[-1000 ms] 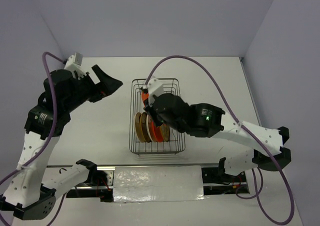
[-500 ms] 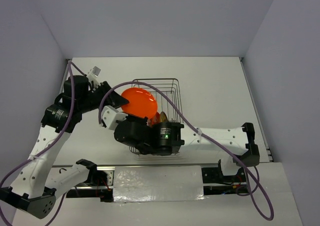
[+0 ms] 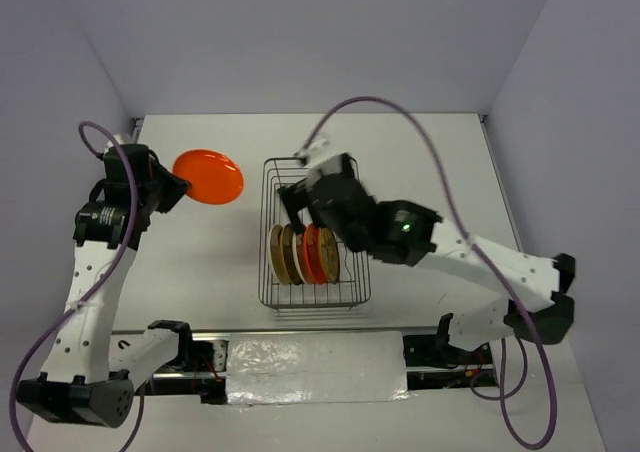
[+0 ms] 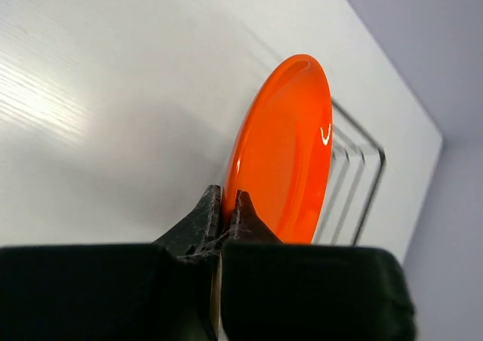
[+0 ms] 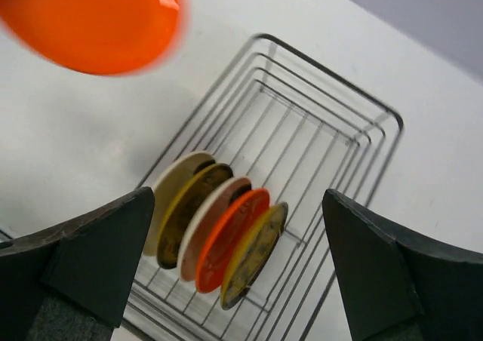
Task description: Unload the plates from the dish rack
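L gripper (image 4: 224, 205) pinches shut on the rim of an orange-red plate (image 3: 208, 176), held out over the white table (image 3: 430, 162) to the left of the dish rack (image 3: 313, 160) & well apart from it. In the left wrist view the plate is seen edge-on, its lower rim hidden by the black fingers, rack wires showing just behind it. R gripper (image 5: 238, 269) hangs above the rack w/ jaws spread wide, nothing between them. Below it, five plates (image 5: 215, 231) stand on edge, packed side by side in the near half of the rack: cream, mustard-brown, cream, orange-red, mustard-brown. The far half shows bare grid floor. From the top camera the R arm's wrist covers part of the rack's far end & right side. Purple cables (image 3: 370, 102) loop over both arms. A pale wrapped strip (image 3: 315, 367) lies along the near table edge btw the arm bases. Plain grey-lilac walls (image 3: 300, 42) close in the table.
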You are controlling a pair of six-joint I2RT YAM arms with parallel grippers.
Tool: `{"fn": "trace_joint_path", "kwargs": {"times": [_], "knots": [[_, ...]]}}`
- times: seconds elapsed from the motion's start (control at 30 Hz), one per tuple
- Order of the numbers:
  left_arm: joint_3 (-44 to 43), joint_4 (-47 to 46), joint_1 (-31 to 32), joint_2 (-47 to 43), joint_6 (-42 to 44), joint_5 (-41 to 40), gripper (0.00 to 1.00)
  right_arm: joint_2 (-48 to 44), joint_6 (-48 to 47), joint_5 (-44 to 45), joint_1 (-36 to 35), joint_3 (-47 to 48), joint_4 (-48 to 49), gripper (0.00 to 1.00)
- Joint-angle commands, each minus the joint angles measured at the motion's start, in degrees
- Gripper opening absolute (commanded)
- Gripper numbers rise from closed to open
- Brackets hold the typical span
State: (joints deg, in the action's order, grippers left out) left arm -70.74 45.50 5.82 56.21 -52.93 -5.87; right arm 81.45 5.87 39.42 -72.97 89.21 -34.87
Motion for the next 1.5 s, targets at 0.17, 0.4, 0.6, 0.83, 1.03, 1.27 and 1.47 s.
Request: {"fn": "trace_joint_path", "kwargs": {"times": [0.17,0.4,0.6,0.83,1.03,1.27,1.47], "knots": [[8.75,-21.3,-12.32,15.22,-1.56,-6.99,0.07,-6.32,26.82,-11.38,13.82,-5.63,-11.17,0.68],[13.62,-36.18,-15.93,31.32,-4.9,1.73,0.17,0.55,29.9,-12.35,13.64,-3.78,-11.71,0.53],[11.59,-30.74,-16.11,37.14,-5.34,-0.62,0.76,8.52,31.75,-12.97,11.72,0.16,-13.71,0.51],[12.03,-19.93,-16.28,30.57,-3.94,-2.39,0.99,15.48,36.48,-8.84,9.95,3.51,-17.59,0.43],[12.2,-14.03,-16.28,14.68,3.34,-2.22,0.99,16.99,40.18,-7.33,9.25,0.71,-17.79,0.39],[12.47,-10.08,-16.2,-0.65,11.44,0.24,1.0,17.69,42.47,-9.53,9.25,-4.66,-14.35,0.26],[11.77,-7.18,-16.2,-4.26,16.09,3.83,0.99,16.99,43.96,-10.24,8.81,-3.34,-14.6,0.01]]}}
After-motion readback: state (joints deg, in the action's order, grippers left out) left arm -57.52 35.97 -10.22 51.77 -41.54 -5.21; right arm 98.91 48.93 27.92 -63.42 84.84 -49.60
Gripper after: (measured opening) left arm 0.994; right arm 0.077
